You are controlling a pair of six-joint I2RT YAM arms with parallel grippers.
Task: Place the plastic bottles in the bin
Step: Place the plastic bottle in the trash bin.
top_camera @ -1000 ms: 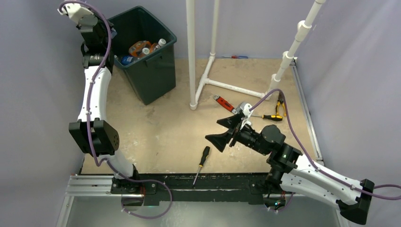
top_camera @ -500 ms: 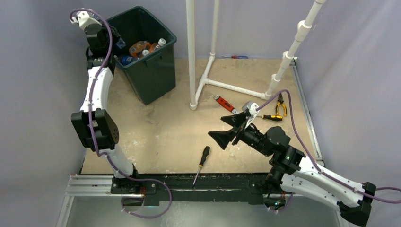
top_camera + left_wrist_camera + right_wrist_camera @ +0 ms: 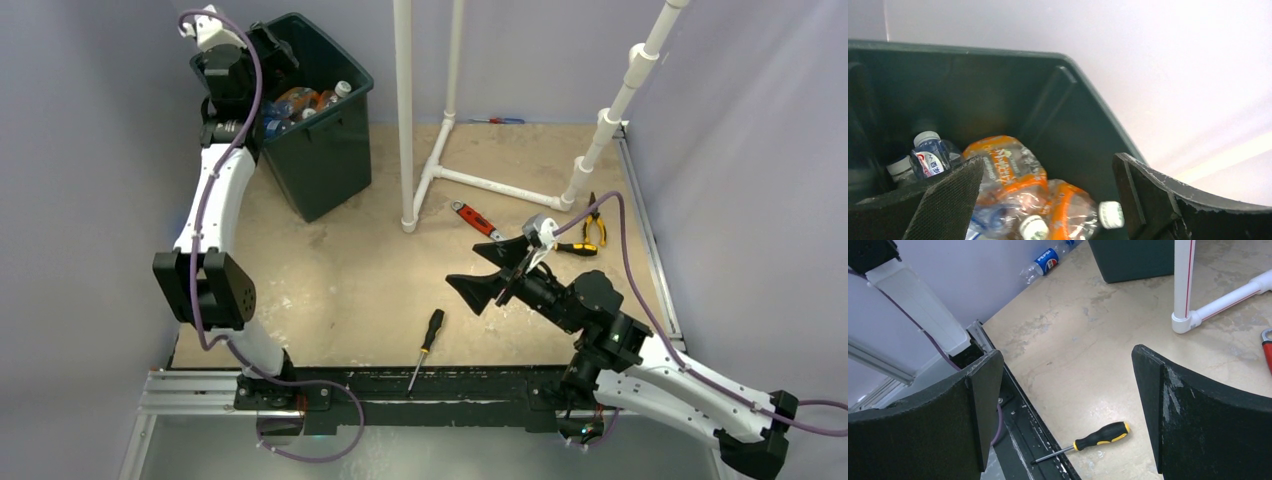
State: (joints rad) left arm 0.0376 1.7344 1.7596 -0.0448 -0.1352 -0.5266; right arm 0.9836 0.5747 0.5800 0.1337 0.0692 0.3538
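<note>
Several bottles [image 3: 1003, 167] heaped in bin [image 3: 320, 165] at upper left, left hand [image 3: 1048, 170] wide and empty above them, right hand [image 3: 1066, 375] wide and empty mid-frame; one Pepsi bottle [image 3: 1047, 260] lying on surface [image 3: 350, 270] beside bin, probably last to fetch.

We see a robotics lab test cell, not a home or shop. Plain grey-lilac backdrop walls [image 3: 760, 150] close in a bare tan tabletop [image 3: 340, 270]. An alu rail [image 3: 190, 392] runs along the near edge w/ the left arm [image 3: 205, 200] and right arm [image 3: 660, 375] bolted on. There's also a white PVC pipe frame [image 3: 404, 120], plus loose hand tools: screwdriver [image 3: 431, 332], red wrench [image 3: 472, 218], pliers [image 3: 594, 222].
</note>
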